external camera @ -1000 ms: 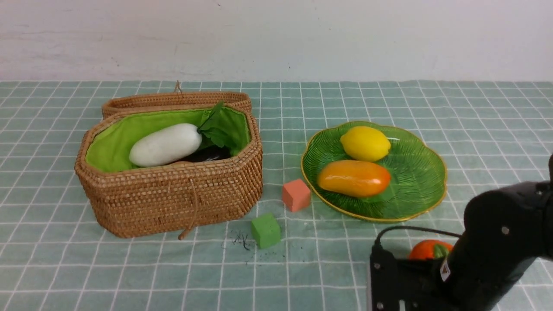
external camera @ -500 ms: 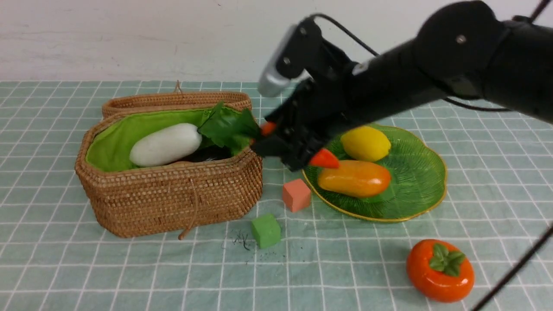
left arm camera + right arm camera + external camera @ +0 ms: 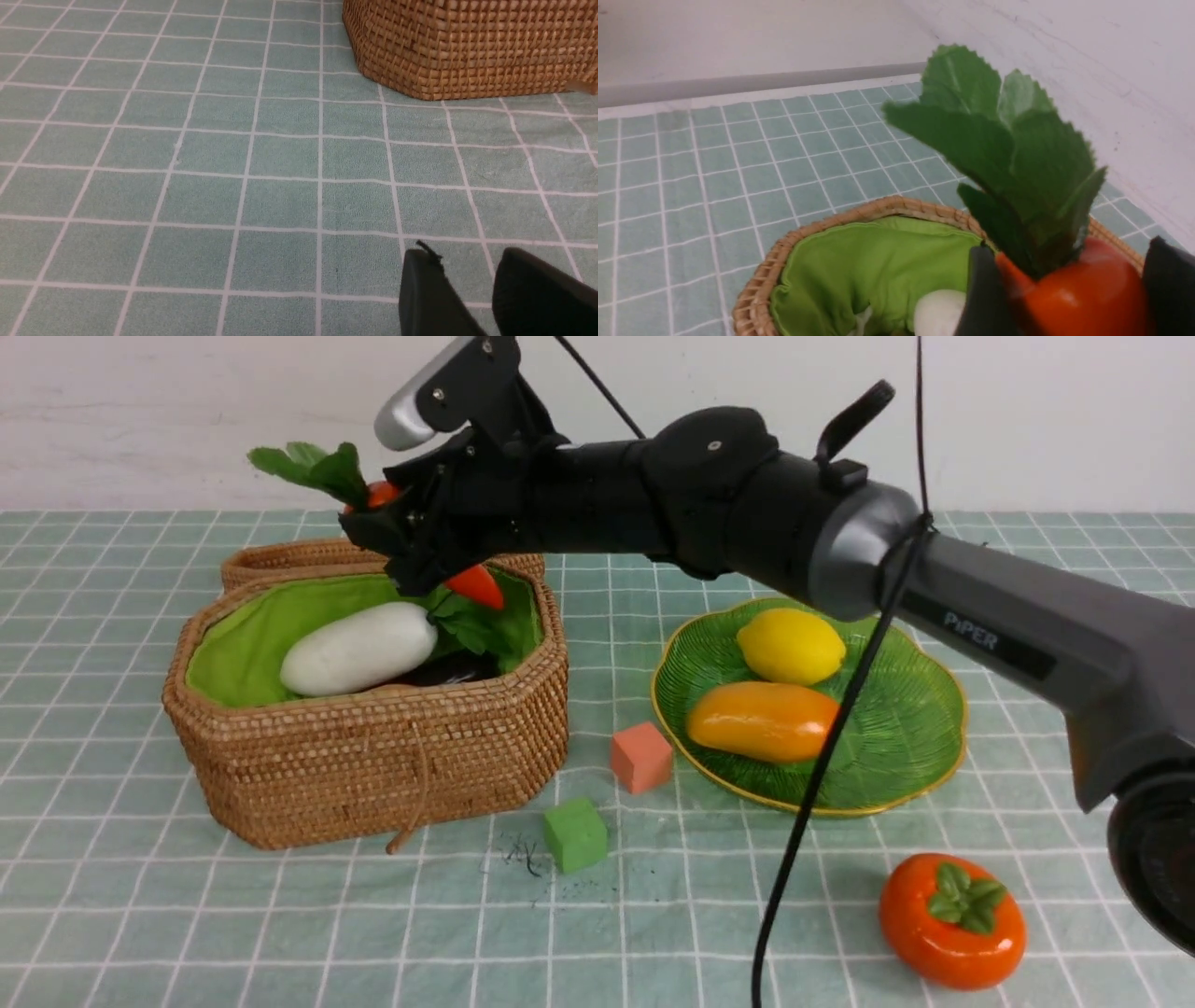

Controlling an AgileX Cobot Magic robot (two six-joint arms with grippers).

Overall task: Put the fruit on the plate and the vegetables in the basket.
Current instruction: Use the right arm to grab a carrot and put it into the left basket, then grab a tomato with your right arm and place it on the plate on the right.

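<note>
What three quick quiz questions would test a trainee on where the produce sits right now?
1. True or false: the right gripper holds the carrot above the basket.
2. Which fruit is off the plate? A lemon, B mango, C persimmon.
3. Fill in: the white ___ lies in the basket.

Key: 1 true; 2 C; 3 radish.

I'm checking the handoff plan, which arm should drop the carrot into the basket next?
The right. Its gripper already holds the carrot between its fingers, above the basket. The left gripper sits low over bare cloth outside the basket, holding nothing.
</note>
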